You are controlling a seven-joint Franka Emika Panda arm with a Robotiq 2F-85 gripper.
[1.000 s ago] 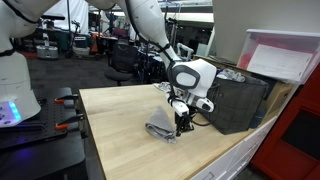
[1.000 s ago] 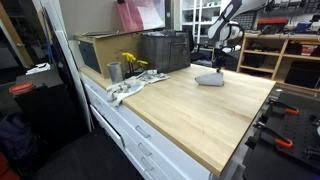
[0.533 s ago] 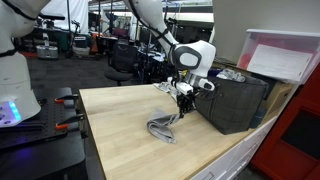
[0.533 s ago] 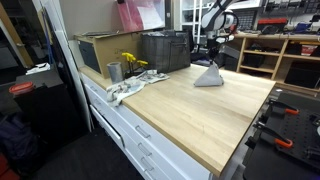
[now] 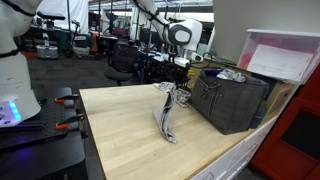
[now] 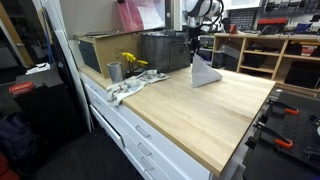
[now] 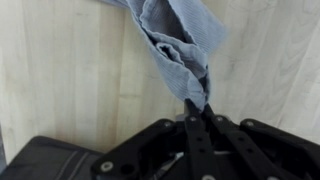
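Observation:
My gripper (image 5: 174, 86) is shut on the top corner of a grey cloth (image 5: 165, 118) and holds it up so that it hangs stretched, its lower end still on the wooden table (image 5: 115, 125). In the other exterior view the gripper (image 6: 199, 55) holds the cloth (image 6: 204, 73) as a tall peak next to the dark bin (image 6: 165, 50). In the wrist view the shut fingers (image 7: 197, 108) pinch the cloth (image 7: 178, 40) above the light wood.
A dark fabric bin (image 5: 234, 100) stands at the table's far side close to the arm. A metal cup (image 6: 114, 72), yellow flowers (image 6: 131, 62) and a white rag (image 6: 128, 88) lie at the counter's end. A cardboard box (image 6: 98, 52) stands behind them.
The gripper has risen with the cloth pinched in it and moved toward the bin. The cloth went from a flat heap to a tall hanging strip.

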